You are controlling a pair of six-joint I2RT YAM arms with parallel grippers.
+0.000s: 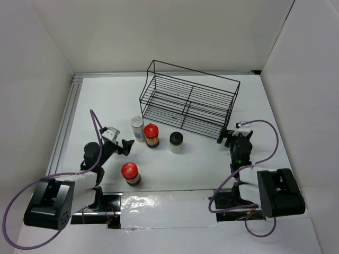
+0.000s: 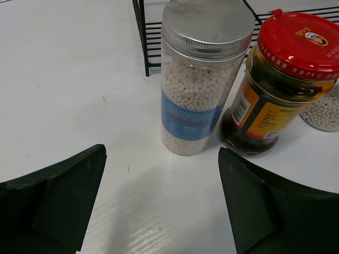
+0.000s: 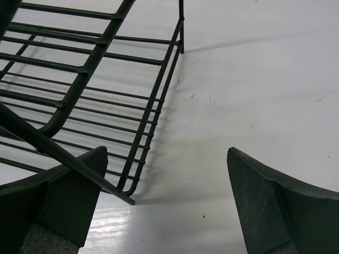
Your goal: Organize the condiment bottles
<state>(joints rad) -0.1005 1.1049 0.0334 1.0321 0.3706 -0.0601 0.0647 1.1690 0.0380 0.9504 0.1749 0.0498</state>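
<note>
Left pincer [image 2: 161, 203] spread apart, empty, facing the blue-label jar [image 2: 201, 79]. The red-capped jar [image 2: 280, 84] is just beside it, both on the worktop [image 1: 206, 159] before the rack [image 1: 190, 100]. Right pincer [image 3: 167, 206] apart, empty. Risk: right finger clips red-capped jar, toppling it.

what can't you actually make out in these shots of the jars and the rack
1. Left wrist: the jar at the right edge is cut off by the frame and partly hidden by the red-capped jar; cap unseen.
2. Left wrist: blue-label jar print too blurred to read.
3. Top view: lone red-capped jar label too small to read.
4. Right wrist: wire rack mostly cut off by the frame; no jars.
</note>
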